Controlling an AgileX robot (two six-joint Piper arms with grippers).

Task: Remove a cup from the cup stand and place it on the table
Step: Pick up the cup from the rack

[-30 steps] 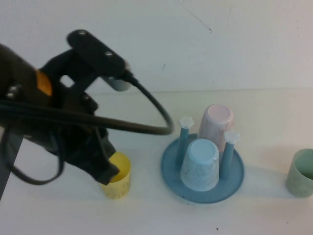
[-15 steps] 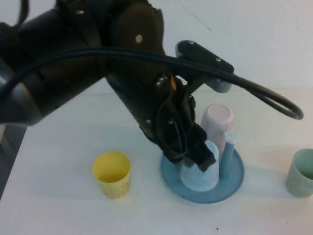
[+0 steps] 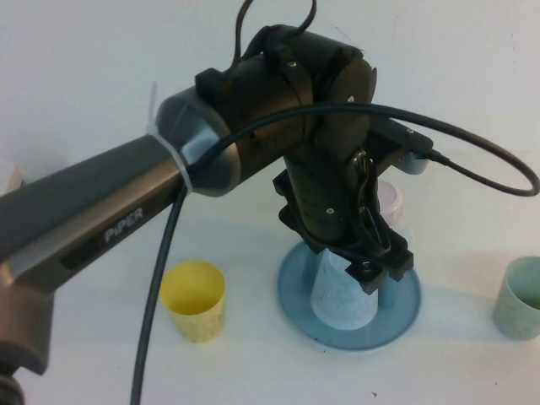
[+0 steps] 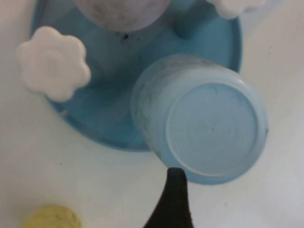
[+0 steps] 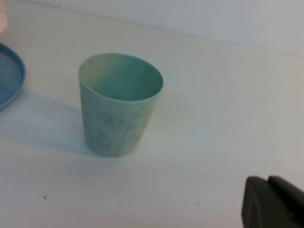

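Left hand is hovering directly over the round blue dish-like cup stand, its black tip pointing down at the light blue speckled plastic tumbler, which is sitting upside down on one of the stand's pegs at the stand's near side. This hand is spread open, and the left wrist view is showing only one dark fingertip just beside the tumbler's upturned base.

That tumbler's long axis is standing nearly upright, leaning slightly, base up and mouth down over the peg, so the hand is lying above it along that same axis, and any lift looks as though it must run upward until the peg clears.

Beyond it, a pale pink cup is sitting inverted at the stand's far side, with white flower-shaped caps topping the other blue pegs. A yellow cup is standing upright on the white worktop to the stand's left, a pale green cup to its right.

Right hand is waiting low by the green cup, well apart from the stand; it is shut on nothing. The left arm is plainly the nearer one.
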